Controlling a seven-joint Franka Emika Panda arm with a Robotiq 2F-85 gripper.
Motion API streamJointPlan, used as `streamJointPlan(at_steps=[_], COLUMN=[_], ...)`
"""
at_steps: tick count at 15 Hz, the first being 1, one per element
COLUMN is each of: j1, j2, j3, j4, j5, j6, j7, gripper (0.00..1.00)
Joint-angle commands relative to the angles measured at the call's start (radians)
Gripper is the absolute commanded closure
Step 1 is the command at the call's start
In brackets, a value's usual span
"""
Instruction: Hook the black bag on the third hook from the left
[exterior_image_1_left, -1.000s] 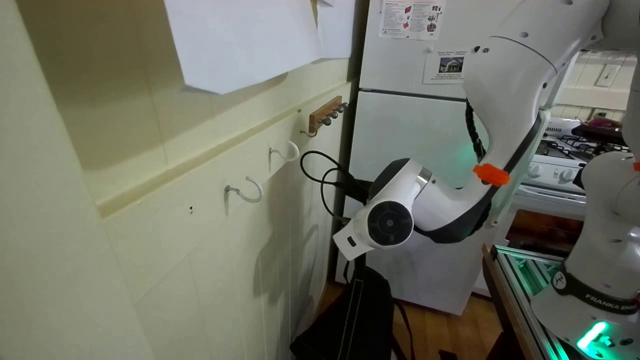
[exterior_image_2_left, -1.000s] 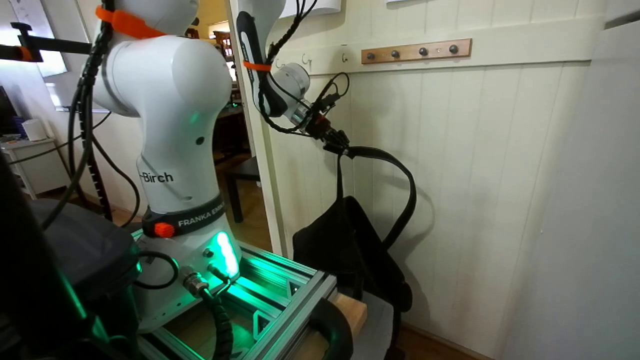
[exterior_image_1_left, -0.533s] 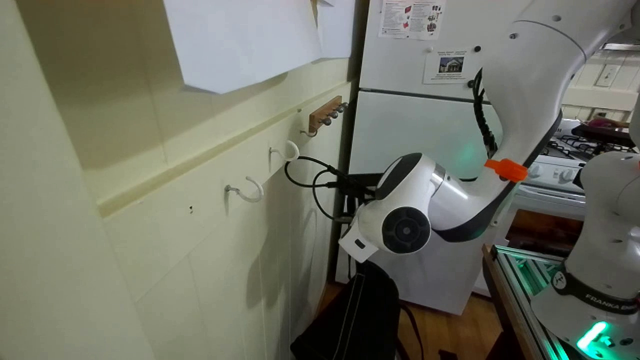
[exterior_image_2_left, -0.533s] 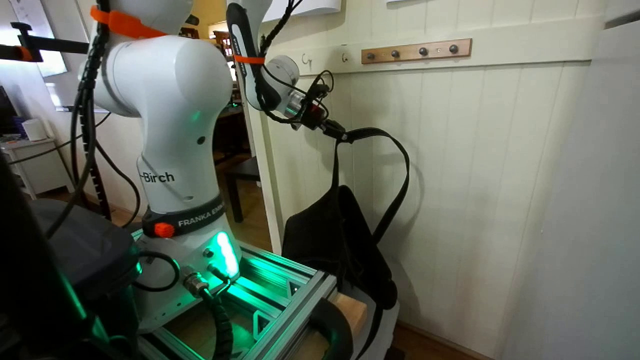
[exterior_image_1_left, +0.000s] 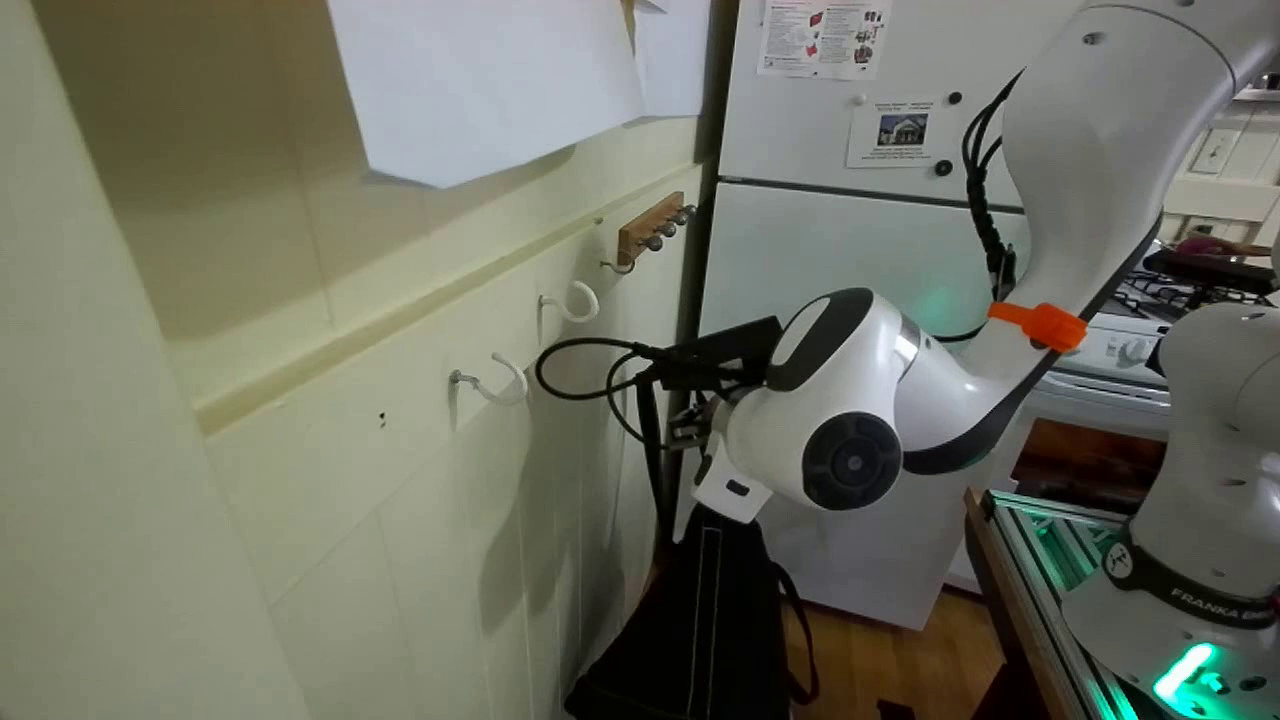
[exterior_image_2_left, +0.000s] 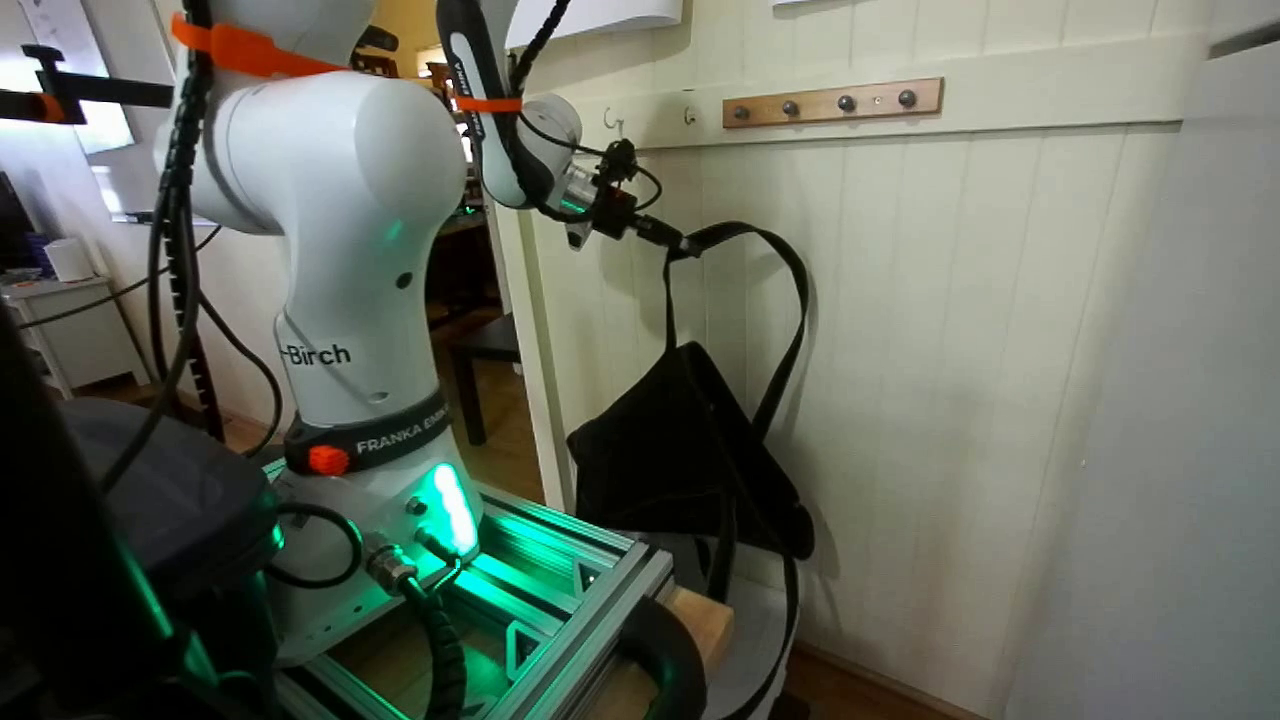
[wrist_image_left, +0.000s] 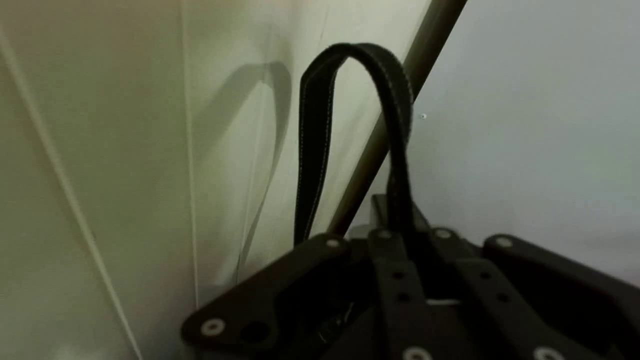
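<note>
The black bag (exterior_image_2_left: 690, 450) hangs by its long strap from my gripper (exterior_image_2_left: 688, 246), its body tilted, near the wall; it also shows in an exterior view (exterior_image_1_left: 700, 620). In the wrist view the gripper (wrist_image_left: 402, 215) is shut on the strap (wrist_image_left: 315, 150), which arches up beyond the fingertips. The third hook (exterior_image_1_left: 622, 268) is a small curved hook just left of the wooden knob rack; it also shows in an exterior view (exterior_image_2_left: 689, 115). The gripper is below hook height, apart from the hook. The fingertips are partly hidden by the arm in an exterior view (exterior_image_1_left: 690, 430).
Two pale curved hooks (exterior_image_1_left: 490, 385) (exterior_image_1_left: 572, 303) sit left of the third hook. The wooden rack (exterior_image_2_left: 832, 102) with several dark knobs is to its right. Papers (exterior_image_1_left: 490, 90) hang above. A white fridge (exterior_image_1_left: 800, 270) stands beside the wall. The robot's metal base frame (exterior_image_2_left: 600, 600) is below.
My gripper has risen and tilted toward level, with the strap still held. The wrist has shifted away from the hook wall. The bag has lifted and swung a little.
</note>
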Motion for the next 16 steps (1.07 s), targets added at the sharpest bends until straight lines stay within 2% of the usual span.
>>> streamJointPlan(at_steps=[1, 11, 12, 13, 16], j1=[0.023, 0.033, 0.019, 0.019, 0.018], j2=[-0.051, 0.016, 0.004, 0.008, 0.023], j3=[0.011, 0.025, 0.019, 0.019, 0.02], j4=[-0.001, 0.112, 0.062, 0.066, 0.061], j5=[-0.017, 0.056, 0.034, 0.035, 0.035], j6=[-0.083, -0.202, -0.15, -0.15, -0.149], j7=[-0.055, 0.159, 0.136, 0.138, 0.138], gripper=[0.98, 0.98, 0.98, 0.94, 0.94])
